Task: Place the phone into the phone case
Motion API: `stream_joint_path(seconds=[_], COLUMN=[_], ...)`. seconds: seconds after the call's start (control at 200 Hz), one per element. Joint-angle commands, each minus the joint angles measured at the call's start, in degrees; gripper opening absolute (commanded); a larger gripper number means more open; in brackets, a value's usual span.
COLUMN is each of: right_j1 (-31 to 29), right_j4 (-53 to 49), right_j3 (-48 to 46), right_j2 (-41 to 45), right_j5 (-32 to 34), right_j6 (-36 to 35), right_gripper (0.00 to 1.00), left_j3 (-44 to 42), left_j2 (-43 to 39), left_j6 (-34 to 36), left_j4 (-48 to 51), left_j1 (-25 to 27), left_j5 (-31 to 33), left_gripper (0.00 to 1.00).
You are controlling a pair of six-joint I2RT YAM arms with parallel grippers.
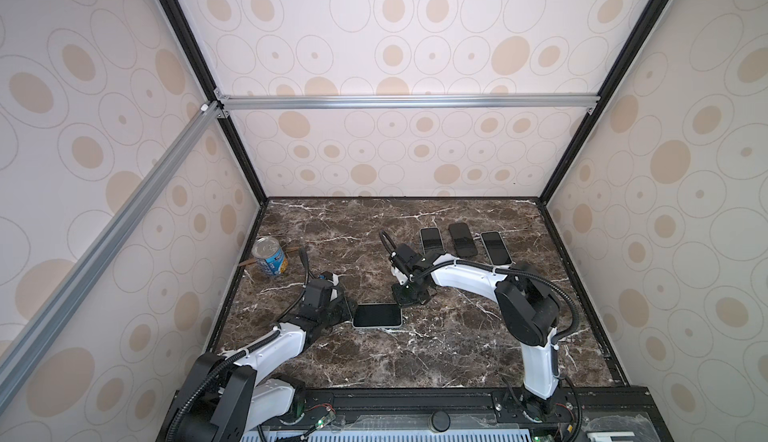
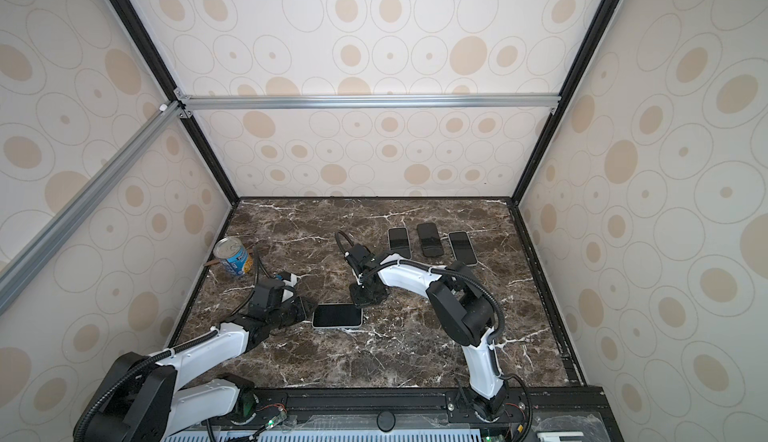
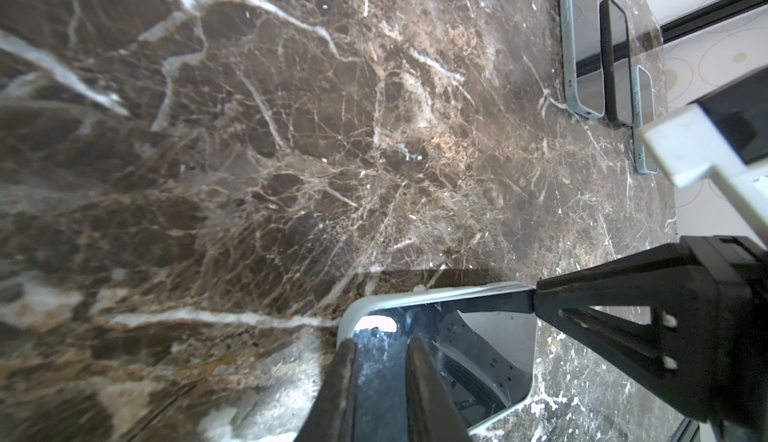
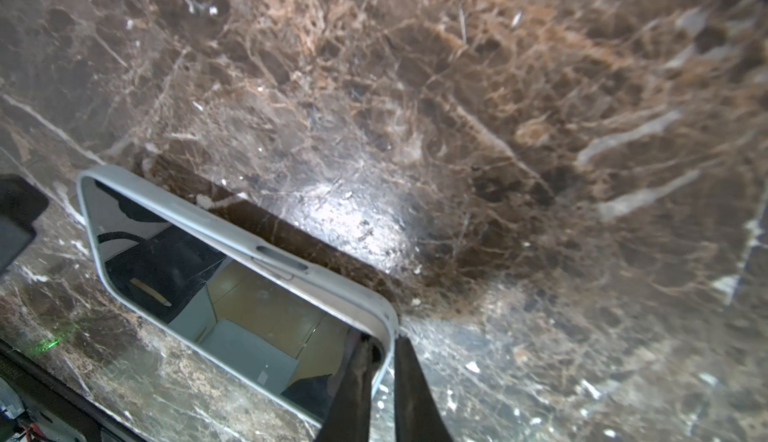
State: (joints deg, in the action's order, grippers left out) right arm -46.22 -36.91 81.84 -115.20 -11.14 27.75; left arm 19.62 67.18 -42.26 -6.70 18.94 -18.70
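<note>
Right claw (image 4: 384, 342) is pinched shut on the rim of the pale grey phone case (image 4: 232, 228) at its far right-hand corner; the rim passes between the two black fingers (image 4: 357, 382). Left claw (image 3: 382, 342) stands at the opposite short end with its jaws narrow, one finger along the case's edge and one over the glass. Whether it grips cannot be told. Inside the case the flat black-screened phone (image 1: 377, 315) lies face up, about midway across the brown white-veined marble table (image 1: 415, 361). Towards the back right lies a row of three other cased phones (image 1: 461, 240), and a blue-labelled tin can (image 1: 270, 258) stands by the left edge.
</note>
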Motion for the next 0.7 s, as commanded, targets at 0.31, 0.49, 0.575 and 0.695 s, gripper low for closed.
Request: stream_joint_path(seconds=[0.31, 0.49, 0.575, 0.695], right_j1=[-0.53, -1.22, -1.64, -2.26], right_j4=[-4.7, -6.64, -7.19, -8.04], right_j3=[0.32, 0.42, 0.53, 0.77], right_j2=[-4.35, -5.64, -6.52, -8.21], right_j5=[1.9, 3.48, 3.95, 4.76], right_j6=[-1.07, -1.21, -1.31, -1.21], right_gripper=[0.13, 0.12, 0.11, 0.11], left_j3=[-2.19, -3.24, -3.36, -3.36], left_j2=[0.12, 1.79, 2.49, 3.13], left_j6=[0.7, 0.01, -0.01, -0.01], left_j4=[-0.64, -2.7, -3.27, -3.79], left_j1=[-0.4, -0.4, -0.39, -0.4], left_j5=[0.28, -0.63, -0.88, -1.08], left_gripper=[0.19, 0.18, 0.18, 0.18])
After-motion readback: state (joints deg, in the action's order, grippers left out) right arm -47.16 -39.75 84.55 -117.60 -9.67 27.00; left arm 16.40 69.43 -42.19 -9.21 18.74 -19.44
